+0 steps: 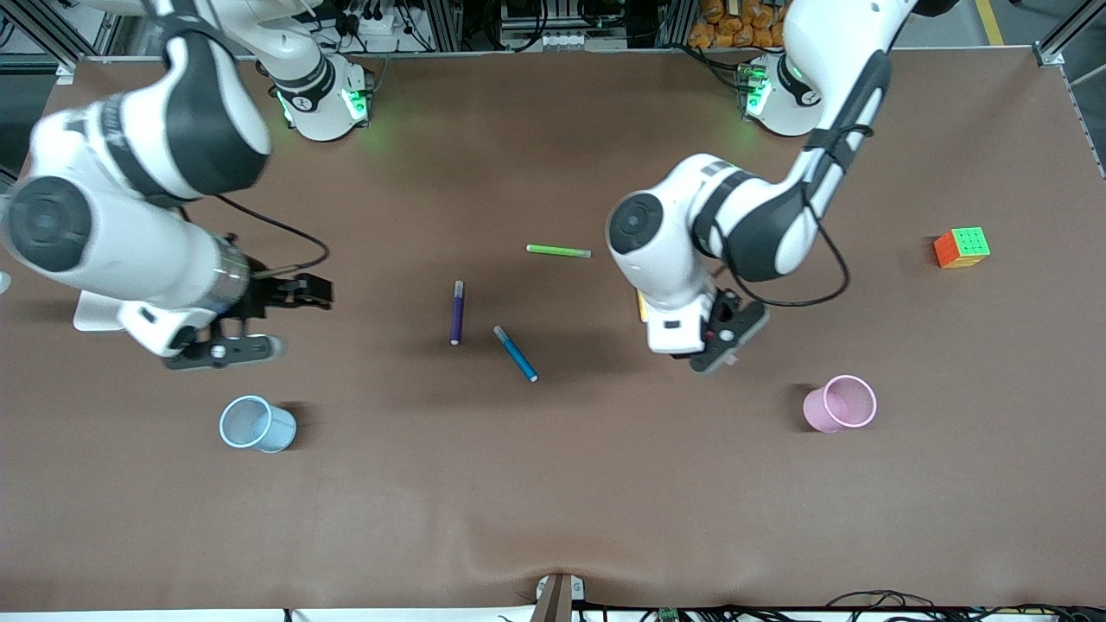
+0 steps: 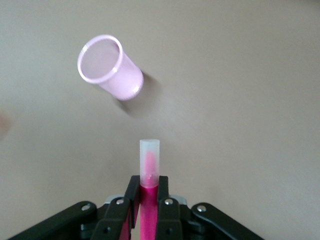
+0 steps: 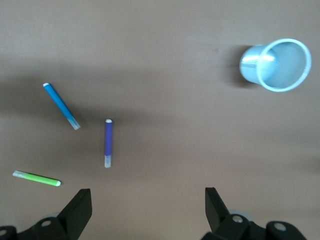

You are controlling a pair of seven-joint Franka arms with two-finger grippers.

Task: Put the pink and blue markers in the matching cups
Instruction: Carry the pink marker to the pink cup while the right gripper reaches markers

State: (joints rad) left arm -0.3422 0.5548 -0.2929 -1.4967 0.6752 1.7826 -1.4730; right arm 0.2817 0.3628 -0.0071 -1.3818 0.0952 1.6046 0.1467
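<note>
My left gripper (image 1: 724, 344) is shut on the magenta-pink marker (image 2: 149, 170), whose clear cap sticks out past the fingertips. It hangs over the table beside the pale pink cup (image 1: 840, 403), which stands upright and shows in the left wrist view (image 2: 109, 66). The sky-blue marker (image 1: 516, 353) lies flat mid-table and also shows in the right wrist view (image 3: 61, 106). My right gripper (image 1: 263, 320) is open and empty over the table, above and beside the pale blue cup (image 1: 257, 423), which shows upright in the right wrist view (image 3: 276, 64).
A dark purple pen (image 1: 456, 312) lies beside the blue marker. A green pen (image 1: 558, 250) lies farther from the front camera. A yellow sliver (image 1: 641, 304) shows under the left arm's wrist. A colour cube (image 1: 962, 247) sits toward the left arm's end.
</note>
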